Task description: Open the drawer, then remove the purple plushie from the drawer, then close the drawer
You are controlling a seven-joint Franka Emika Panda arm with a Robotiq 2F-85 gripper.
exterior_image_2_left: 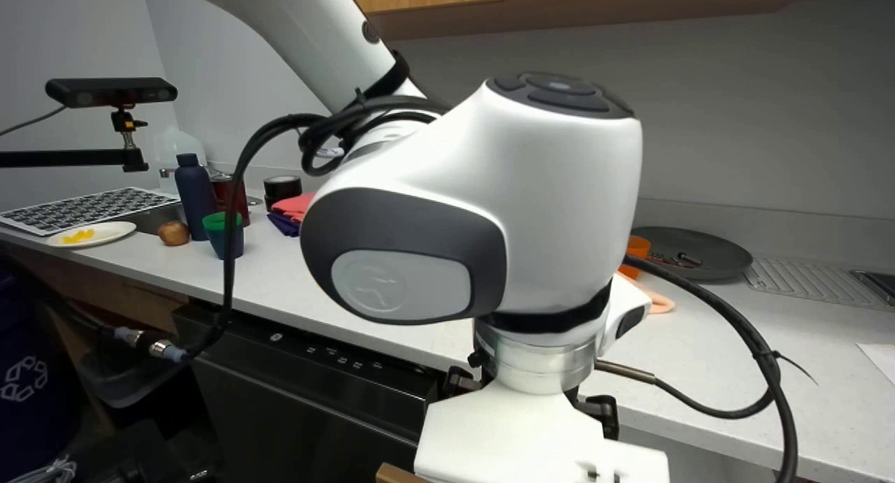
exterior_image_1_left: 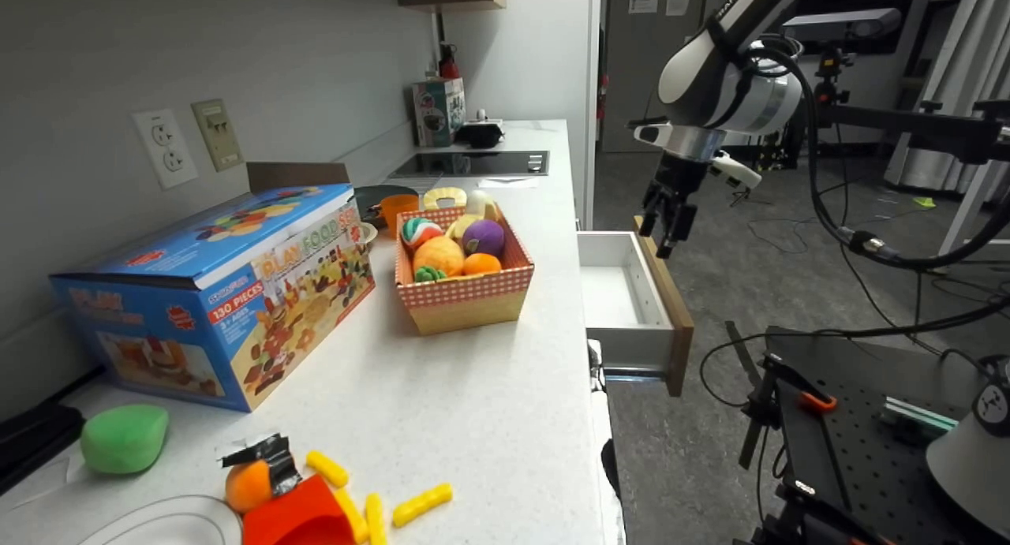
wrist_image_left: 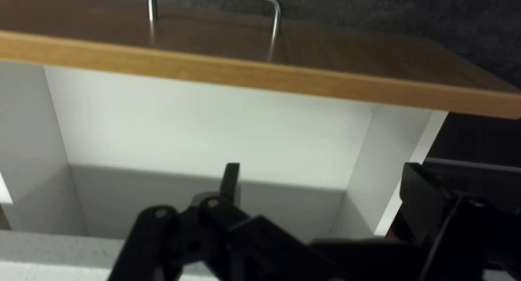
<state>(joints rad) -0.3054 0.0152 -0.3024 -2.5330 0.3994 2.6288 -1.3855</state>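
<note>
The drawer [exterior_image_1_left: 680,346] stands pulled out from under the counter, tan wood at the front and white inside. In the wrist view no object shows on the visible part of the drawer's white floor [wrist_image_left: 211,126], and its wooden front edge [wrist_image_left: 203,67] crosses the picture. My gripper [wrist_image_left: 321,167] is wide open, with nothing between its fingers. In an exterior view the gripper [exterior_image_1_left: 660,233] points down above the drawer's front. The purple plushie [exterior_image_1_left: 484,237] sits among toy food in the red checked basket [exterior_image_1_left: 465,315] on the counter, well away from the gripper.
A metal handle [wrist_image_left: 278,16] sticks out from the drawer's front. The counter edge [wrist_image_left: 53,248] borders the drawer's inner side. On the counter stand a blue play-food box [exterior_image_1_left: 221,293], a green blob toy [exterior_image_1_left: 125,438] and several yellow sticks [exterior_image_1_left: 422,504]. A cable [exterior_image_1_left: 813,166] hangs along the arm.
</note>
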